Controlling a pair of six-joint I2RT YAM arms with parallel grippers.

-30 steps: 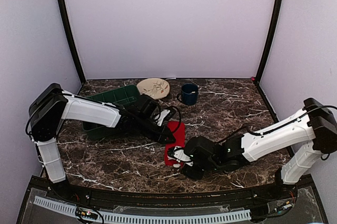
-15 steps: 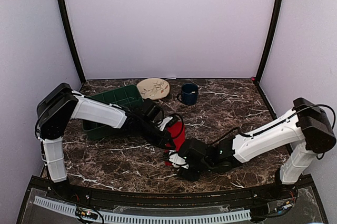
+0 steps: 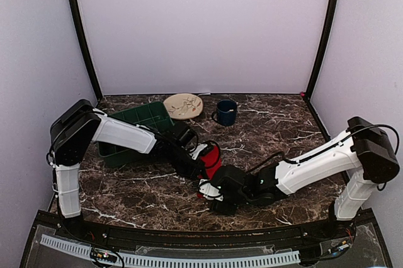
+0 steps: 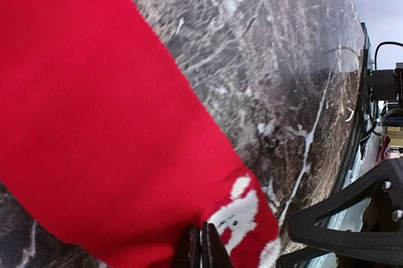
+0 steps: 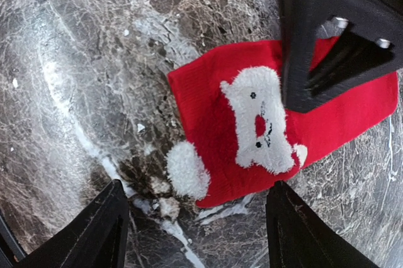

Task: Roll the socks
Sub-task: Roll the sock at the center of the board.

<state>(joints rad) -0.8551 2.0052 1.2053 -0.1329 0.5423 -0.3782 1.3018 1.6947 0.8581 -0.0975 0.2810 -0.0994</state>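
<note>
The socks show as one red piece (image 3: 213, 162) on the marble table; I cannot tell two apart. My left gripper (image 3: 203, 160) is shut on the sock close to its near end, and the far end lies flat. In the left wrist view, red fabric (image 4: 94, 123) fills about half the frame and the gripper's fingertips (image 4: 201, 250) pinch it beside a white figure. My right gripper (image 3: 211, 195) stands open at the near end. In the right wrist view, its fingers straddle the sock end (image 5: 214, 111), which has a white pompom (image 5: 187, 170). The left gripper (image 5: 327, 48) reaches in from above.
A green tray (image 3: 135, 120) stands at the back left behind the left arm. A beige plate (image 3: 183, 105) and a dark blue mug (image 3: 226, 112) sit near the back wall. Both arms meet near the table's front middle.
The left gripper came down and shut on the sock close to its near end, and the sock still lies flat. The right gripper stayed at the near end.
</note>
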